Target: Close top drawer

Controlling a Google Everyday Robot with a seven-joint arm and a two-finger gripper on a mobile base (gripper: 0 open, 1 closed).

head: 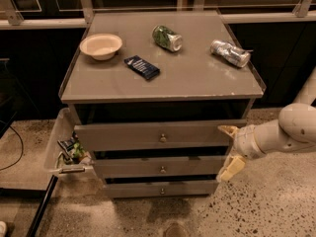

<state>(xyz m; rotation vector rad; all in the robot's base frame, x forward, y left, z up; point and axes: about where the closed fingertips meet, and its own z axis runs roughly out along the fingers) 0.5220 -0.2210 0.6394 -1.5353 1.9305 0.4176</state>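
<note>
Gripper [229, 149]: released, fingers spread one above the other, grasping nothing. Top drawer [158, 136]: directly left of the gripper, partly open, with a dark gap above its front. Its right end is just beside the upper finger. Worktop [197, 78]: above the gripper, to its left.

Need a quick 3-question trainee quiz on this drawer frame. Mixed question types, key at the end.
1. True or false: the top drawer is fully shut.
2. The gripper, fingers apart, sits at the drawer front's: A) left end, B) right end, C) knob.
3. Which thing on the cabinet top lies nearest its front edge?

Key: 1 false, it sticks out with a dark gap above it. 2 B. 3 the dark blue packet.
</note>
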